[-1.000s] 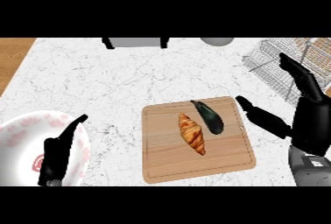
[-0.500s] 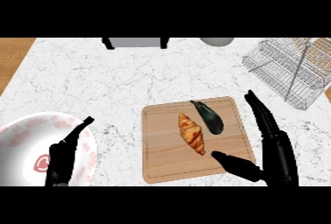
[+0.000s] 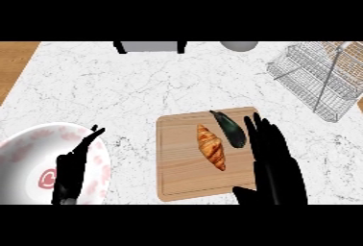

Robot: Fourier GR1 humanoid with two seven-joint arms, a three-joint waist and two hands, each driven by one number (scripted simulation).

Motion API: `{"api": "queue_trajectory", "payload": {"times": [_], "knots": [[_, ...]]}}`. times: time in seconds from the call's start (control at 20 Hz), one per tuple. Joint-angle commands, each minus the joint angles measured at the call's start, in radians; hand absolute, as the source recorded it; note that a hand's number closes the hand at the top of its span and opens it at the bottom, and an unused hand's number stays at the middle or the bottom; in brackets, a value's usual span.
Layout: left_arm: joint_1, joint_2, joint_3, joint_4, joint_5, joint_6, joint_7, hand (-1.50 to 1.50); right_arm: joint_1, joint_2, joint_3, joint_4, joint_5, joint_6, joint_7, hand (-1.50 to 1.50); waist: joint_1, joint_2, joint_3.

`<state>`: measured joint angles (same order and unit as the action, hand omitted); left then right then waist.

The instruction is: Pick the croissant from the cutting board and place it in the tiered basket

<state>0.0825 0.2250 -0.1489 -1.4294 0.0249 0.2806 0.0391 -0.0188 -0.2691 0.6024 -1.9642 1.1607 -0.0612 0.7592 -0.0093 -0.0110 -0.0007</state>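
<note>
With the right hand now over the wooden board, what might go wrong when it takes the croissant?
The dark green elongated vegetable lies close beside the golden-brown croissant on the wooden cutting board, so the open black right hand might nudge or take it instead. The wire tiered basket stands apart, so the carry is long.

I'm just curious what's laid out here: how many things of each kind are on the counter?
Cutting board: 1
Croissant: 1
Dark eggplant: 1
Plate: 1
Wire basket: 1
Robot hands: 2, left hand and right hand
Grey black-legged object: 1
Grey round object: 1
Total: 9
</note>
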Motion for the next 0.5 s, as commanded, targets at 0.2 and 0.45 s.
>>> {"api": "queue_trajectory", "payload": {"times": [0.2, 0.45], "knots": [[0.019, -0.047, -0.026, 0.012, 0.013, -0.027, -0.011, 0.00, -0.147, 0.262, 0.245, 0.126, 0.342, 0.220, 0.393, -1.50, 0.019, 0.009, -0.001], [0.026, -0.057, -0.019, 0.017, -0.009, -0.015, -0.021, 0.00, -0.225, 0.267, 0.276, 0.289, 0.334, 0.196, 0.465, -1.50, 0.019, 0.011, 0.000]]}}
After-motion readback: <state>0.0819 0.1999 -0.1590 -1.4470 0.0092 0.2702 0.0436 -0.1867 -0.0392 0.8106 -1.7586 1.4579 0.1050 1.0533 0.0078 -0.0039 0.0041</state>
